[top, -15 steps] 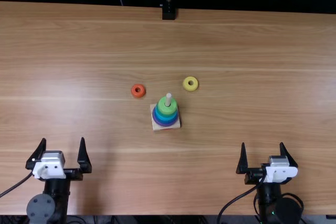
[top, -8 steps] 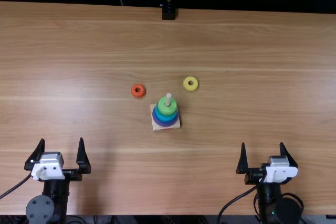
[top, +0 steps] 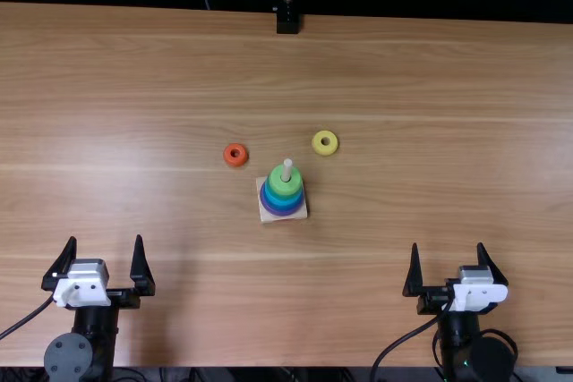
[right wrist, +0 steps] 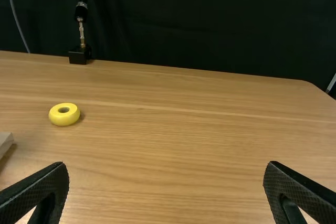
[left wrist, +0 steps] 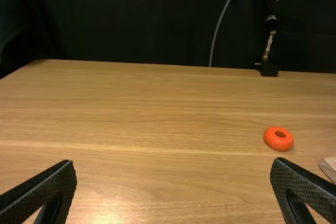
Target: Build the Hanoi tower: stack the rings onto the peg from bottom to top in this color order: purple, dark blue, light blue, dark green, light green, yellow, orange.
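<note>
In the top view my left gripper (top: 104,258) stands open at the near left, and my right gripper (top: 447,266) is open at the near right. The peg (top: 286,170) rises from a square wooden base (top: 272,217) mid-table, with purple, blue and green rings (top: 286,186) stacked around it, light green uppermost. An orange ring (top: 235,155) lies behind and left of the base; a yellow ring (top: 325,142) lies behind and right. Wrist views: left gripper (left wrist: 173,169) with the orange ring (left wrist: 279,138) beyond it, right gripper (right wrist: 166,169) with the yellow ring (right wrist: 64,114) farther off.
A black stand foot (top: 287,22) is at the far edge of the wooden table (top: 430,105), with a cable hanging nearby. Dark cables run beside both arms at the near edge.
My left gripper has shifted very slightly to the left since the earliest frame. The right arm, the rings and the base have kept their places.
</note>
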Action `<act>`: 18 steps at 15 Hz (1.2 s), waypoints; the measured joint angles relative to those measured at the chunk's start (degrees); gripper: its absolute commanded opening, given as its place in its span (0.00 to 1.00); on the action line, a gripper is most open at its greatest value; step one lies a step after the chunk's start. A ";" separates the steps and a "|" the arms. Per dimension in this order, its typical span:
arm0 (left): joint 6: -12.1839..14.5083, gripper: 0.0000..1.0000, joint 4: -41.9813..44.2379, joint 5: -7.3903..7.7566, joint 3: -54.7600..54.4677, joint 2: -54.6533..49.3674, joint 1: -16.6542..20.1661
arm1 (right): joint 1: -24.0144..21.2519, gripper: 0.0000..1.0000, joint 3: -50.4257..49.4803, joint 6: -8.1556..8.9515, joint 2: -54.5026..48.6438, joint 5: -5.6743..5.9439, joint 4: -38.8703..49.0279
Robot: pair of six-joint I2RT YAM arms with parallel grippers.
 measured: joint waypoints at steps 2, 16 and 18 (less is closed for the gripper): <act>0.00 1.00 0.02 0.00 0.00 0.00 0.00 | 0.00 1.00 0.00 0.02 0.00 -0.02 -0.02; 0.00 1.00 0.00 -0.02 -0.02 0.00 0.02 | 0.00 1.00 29.33 0.24 17.55 0.04 -0.90; 0.02 1.00 -0.02 0.00 -0.02 0.00 0.00 | 0.02 1.00 34.71 0.22 29.83 0.15 -0.92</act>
